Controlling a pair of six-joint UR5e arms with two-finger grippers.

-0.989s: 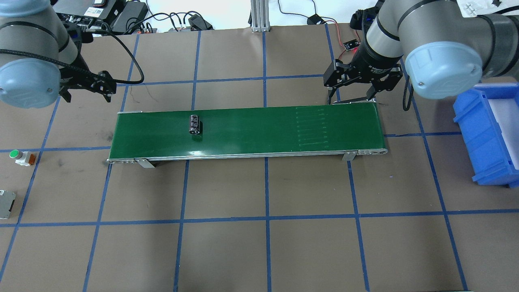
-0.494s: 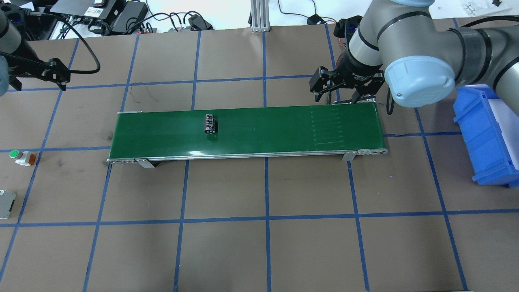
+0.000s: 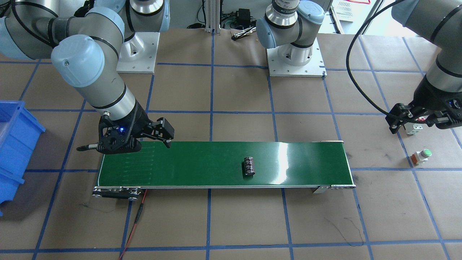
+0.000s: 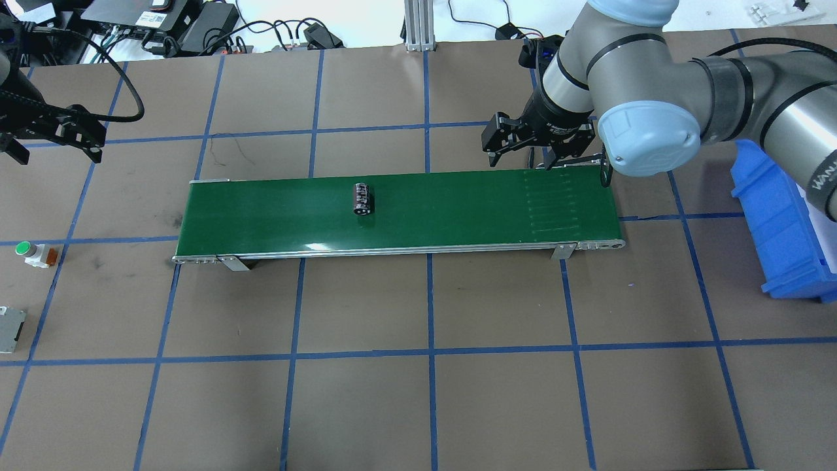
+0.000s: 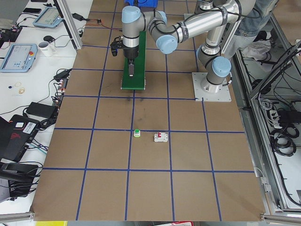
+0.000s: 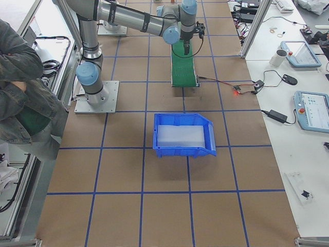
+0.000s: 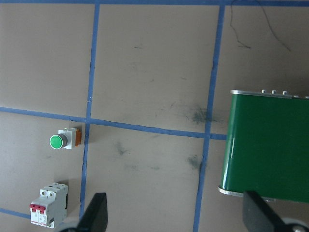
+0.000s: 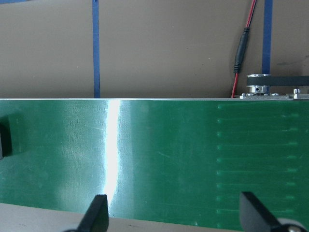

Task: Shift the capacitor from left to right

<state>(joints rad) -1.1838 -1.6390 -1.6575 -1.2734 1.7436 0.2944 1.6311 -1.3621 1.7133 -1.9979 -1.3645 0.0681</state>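
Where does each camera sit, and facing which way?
Front-facing: across the table, facing the robot; arm bases, right gripper view-left, left gripper view-right.
Overhead: behind the robot, looking forward and down on the belt; both grippers.
Exterior left: table's left end, looking past push button and breaker; arm base.
Exterior right: right end, past the blue bin; right arm over belt.
Left wrist: down on push button, breaker, belt end; own fingertips.
Right wrist: down on the belt; own fingertips.
Shared: front-facing and overhead both show the capacitor on the belt.
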